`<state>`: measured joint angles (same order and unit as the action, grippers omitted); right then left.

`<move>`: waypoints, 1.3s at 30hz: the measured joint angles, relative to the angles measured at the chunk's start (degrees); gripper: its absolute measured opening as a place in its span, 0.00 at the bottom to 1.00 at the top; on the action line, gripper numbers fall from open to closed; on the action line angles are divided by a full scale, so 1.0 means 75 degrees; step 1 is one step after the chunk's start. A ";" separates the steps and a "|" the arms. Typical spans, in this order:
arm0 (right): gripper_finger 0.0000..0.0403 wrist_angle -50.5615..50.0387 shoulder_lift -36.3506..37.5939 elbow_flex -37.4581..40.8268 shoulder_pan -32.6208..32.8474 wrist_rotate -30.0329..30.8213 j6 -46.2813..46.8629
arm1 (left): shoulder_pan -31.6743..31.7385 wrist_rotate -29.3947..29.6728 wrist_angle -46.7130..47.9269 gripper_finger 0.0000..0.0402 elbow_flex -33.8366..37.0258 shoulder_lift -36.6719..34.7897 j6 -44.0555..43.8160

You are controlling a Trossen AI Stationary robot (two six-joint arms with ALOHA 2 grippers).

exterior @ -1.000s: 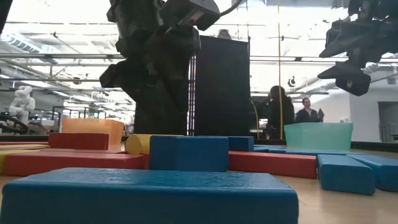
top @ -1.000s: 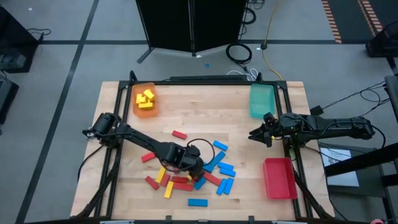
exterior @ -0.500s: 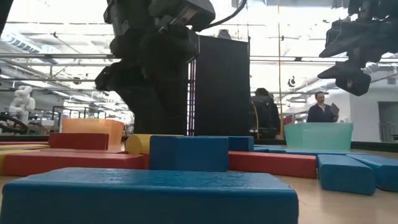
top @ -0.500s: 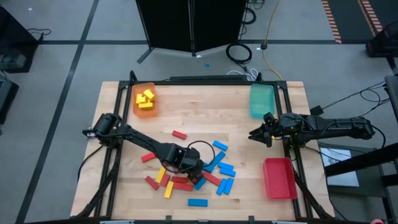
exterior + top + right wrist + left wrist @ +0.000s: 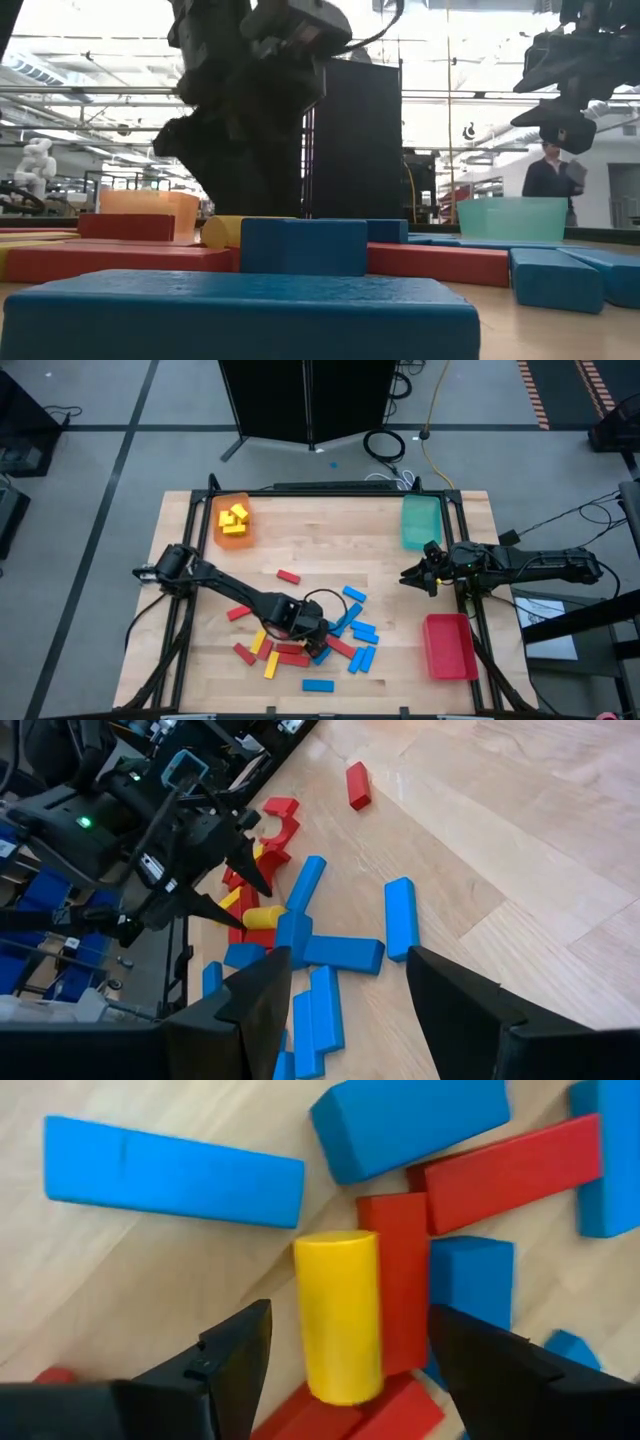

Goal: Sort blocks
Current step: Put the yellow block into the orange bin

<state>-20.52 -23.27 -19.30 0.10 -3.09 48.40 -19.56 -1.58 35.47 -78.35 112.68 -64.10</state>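
Observation:
Red, yellow and blue blocks (image 5: pixel 322 643) lie in a loose pile on the near middle of the table. My left gripper (image 5: pixel 312 632) hangs over the pile, open. In the left wrist view its fingers (image 5: pixel 235 1355) stand on either side of a yellow round-ended block (image 5: pixel 340 1315) without touching it. That yellow block lies on its side against a red block (image 5: pixel 405 1280) and shows in the low view (image 5: pixel 225 232). My right gripper (image 5: pixel 412 575) waits open above the table's right side, near the teal tray, and its wrist view (image 5: pixel 350 1000) looks across at the pile.
An orange tray (image 5: pixel 232 520) with yellow blocks sits at the far left, a teal tray (image 5: pixel 420 522) at the far right, a red tray (image 5: pixel 449 647) at the near right. A lone red block (image 5: pixel 288 576) lies mid-table. A person (image 5: pixel 550 180) stands in the room behind.
My left gripper has turned a little above the pile and stayed open. The blocks have not moved. A person in the room behind has walked to the right.

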 joint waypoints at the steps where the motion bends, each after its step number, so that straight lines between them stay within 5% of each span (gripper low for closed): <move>1: 0.48 -0.0009 0.0000 0.0000 0.0000 0.0000 0.0000 | -0.0001 -0.0011 0.0096 0.66 0.0000 0.0029 0.0001; 13: 0.48 -0.0252 0.0003 0.0001 0.0000 0.0003 -0.0006 | 0.0005 -0.0246 -0.0033 0.63 -0.0041 0.0644 -0.0001; 26: 0.48 -0.0313 0.0003 0.0000 0.0000 -0.0006 -0.0003 | 0.0048 -0.0465 -0.0106 0.25 -0.0032 0.0701 -0.0209; 39: 0.48 -0.0337 0.0003 -0.0001 0.0000 -0.0006 -0.0003 | 0.0247 -0.0529 0.0321 0.25 0.0055 0.0121 -0.0214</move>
<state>-23.05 -23.24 -19.31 0.10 -3.14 48.38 -17.71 -5.54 37.88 -77.93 113.58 -65.71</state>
